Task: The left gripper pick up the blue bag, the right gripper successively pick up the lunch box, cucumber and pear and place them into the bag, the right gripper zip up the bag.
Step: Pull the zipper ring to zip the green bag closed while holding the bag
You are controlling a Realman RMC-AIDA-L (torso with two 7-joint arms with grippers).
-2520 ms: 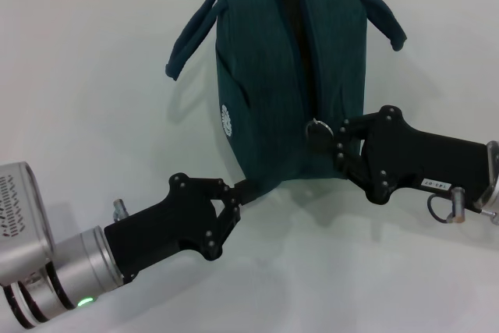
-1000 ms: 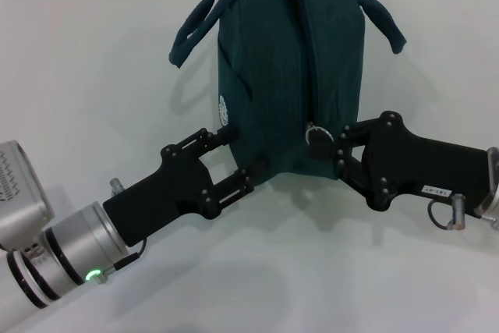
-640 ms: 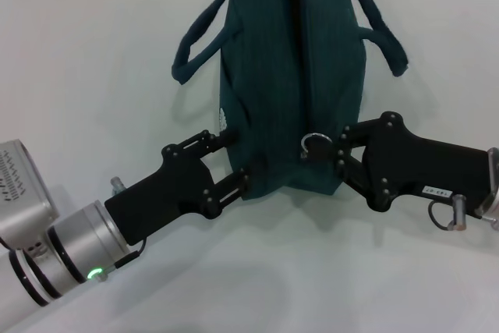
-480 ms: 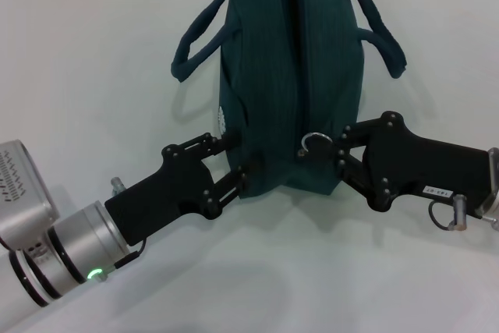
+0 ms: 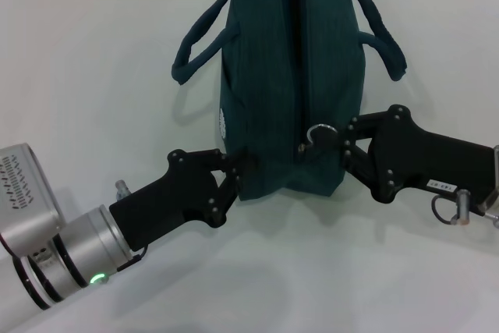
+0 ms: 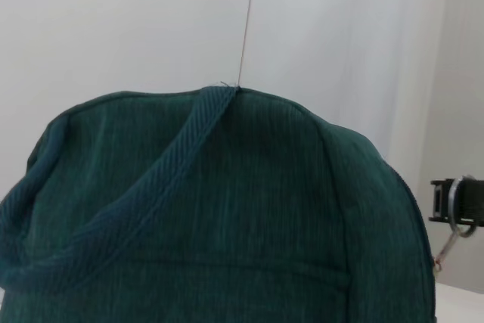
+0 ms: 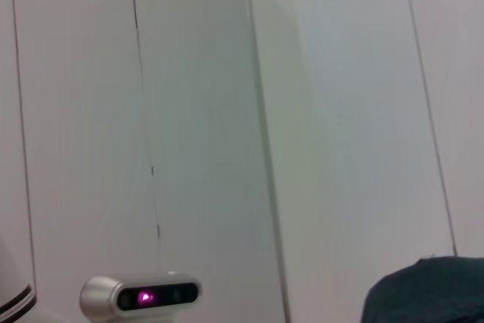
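The blue bag (image 5: pixel 265 76) stands upright on the white table, its zipper running open along the top and down the near end. My left gripper (image 5: pixel 238 168) is closing, its tips against the bag's near-left bottom corner; I cannot tell whether they pinch fabric. My right gripper (image 5: pixel 337 142) is at the bag's near-right side, shut on the metal ring pull (image 5: pixel 318 132). In the left wrist view the bag's side (image 6: pixel 227 225) fills the lower part of the picture. The lunch box, cucumber and pear are hidden or out of view.
The bag's loop handles (image 5: pixel 199 40) hang out to both sides. Bare white table (image 5: pixel 93 76) lies around the bag. The right wrist view faces white wall panels, a small device with a pink light (image 7: pixel 140 296) and a corner of the bag (image 7: pixel 423 293).
The bag came down from a raised tilt to stand on the table. My left gripper's fingers, spread at the bag's corner half a second ago, are closing. The right gripper and ring stayed at about the same height.
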